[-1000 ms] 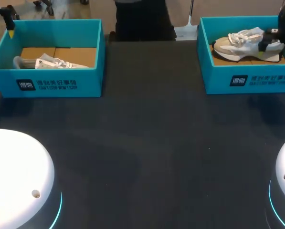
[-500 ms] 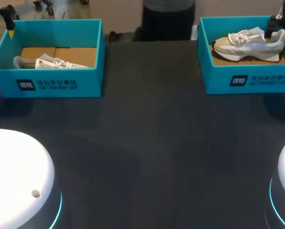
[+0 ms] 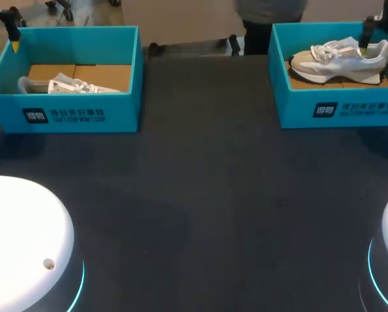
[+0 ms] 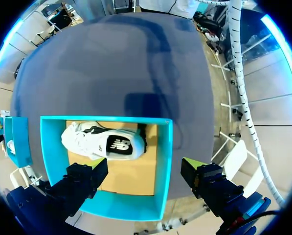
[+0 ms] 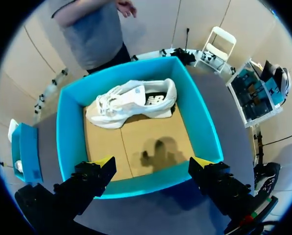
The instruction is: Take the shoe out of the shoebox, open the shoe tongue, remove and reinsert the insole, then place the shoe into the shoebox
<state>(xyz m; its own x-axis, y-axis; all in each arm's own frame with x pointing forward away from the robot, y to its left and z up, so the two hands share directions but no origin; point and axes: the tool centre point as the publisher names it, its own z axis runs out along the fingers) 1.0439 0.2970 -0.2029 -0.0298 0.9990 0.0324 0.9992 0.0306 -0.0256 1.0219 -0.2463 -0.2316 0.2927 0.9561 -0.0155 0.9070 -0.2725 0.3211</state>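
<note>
Two teal shoeboxes stand at the table's far corners. The left box [image 3: 64,107] holds a white shoe [image 3: 67,85], partly hidden behind the front wall. My left gripper [image 3: 15,44] hangs over that box's far left corner. In the left wrist view it [image 4: 143,166] is open above the box floor, and the shoe [image 4: 104,142] lies ahead of its fingers. The right box [image 3: 336,107] holds a white and grey shoe [image 3: 340,58]. My right gripper [image 3: 366,39] hovers above that shoe's heel end, open [image 5: 152,164], with the shoe [image 5: 131,103] ahead of it, untouched.
Both boxes have brown cardboard floors [image 5: 136,142]. The dark tabletop [image 3: 206,195] stretches between and in front of the boxes. My two white arm bases [image 3: 25,247] sit at the near corners.
My right gripper has shifted position above the heel of the shoe in the right box. The left arm and both shoes have stayed put.
</note>
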